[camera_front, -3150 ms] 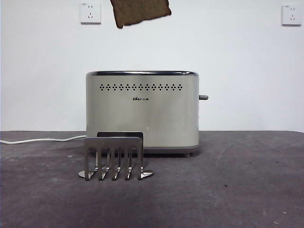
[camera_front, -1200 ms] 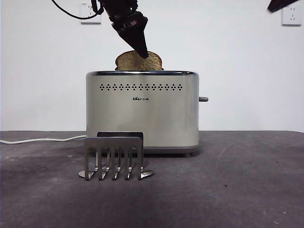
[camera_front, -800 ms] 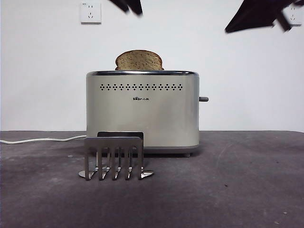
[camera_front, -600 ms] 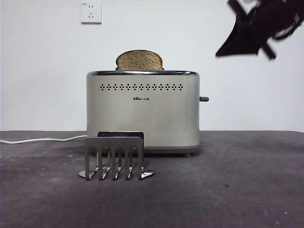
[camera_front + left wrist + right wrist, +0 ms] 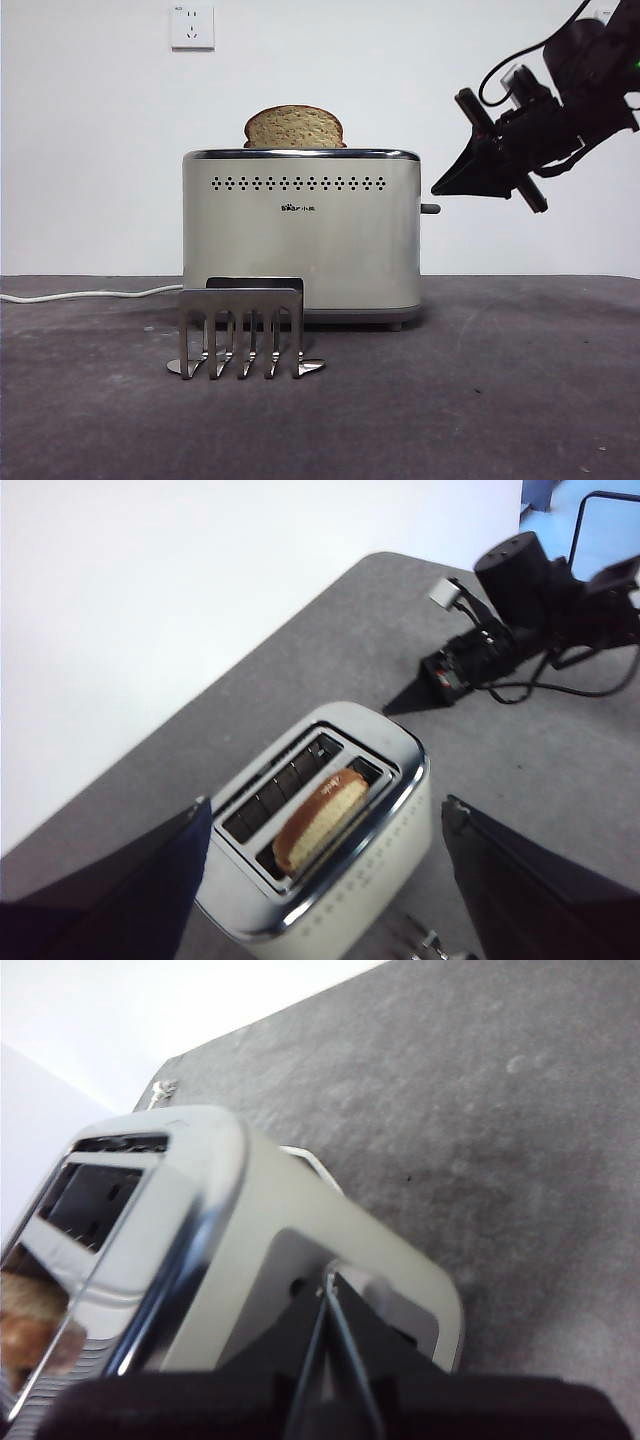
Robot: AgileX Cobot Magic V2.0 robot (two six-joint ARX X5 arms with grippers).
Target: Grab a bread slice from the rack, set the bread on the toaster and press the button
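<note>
The slice of bread [image 5: 294, 128] stands in the slot of the toaster [image 5: 300, 250], with its domed top showing above the chrome rim. The rack [image 5: 240, 335] stands in front of the toaster with nothing in it. My right gripper [image 5: 438, 190] is shut. It comes in from the upper right, and its tip is just above the button [image 5: 430, 208]. In the right wrist view its tips [image 5: 328, 1282] are at the narrow end of the toaster [image 5: 290, 1210] and partly hide the button. My left gripper [image 5: 325, 803] is open and empty, high above the bread [image 5: 320, 820].
A white power cord [image 5: 90, 294] runs left from the toaster along the grey tabletop [image 5: 500, 400]. A wall socket [image 5: 191, 26] is on the white wall behind. The right arm [image 5: 520, 590] also shows in the left wrist view, beside the toaster's end.
The left gripper set the bread into the toaster slot, let go and rose out of the front view. The right gripper came down from the top right to just above the button.
</note>
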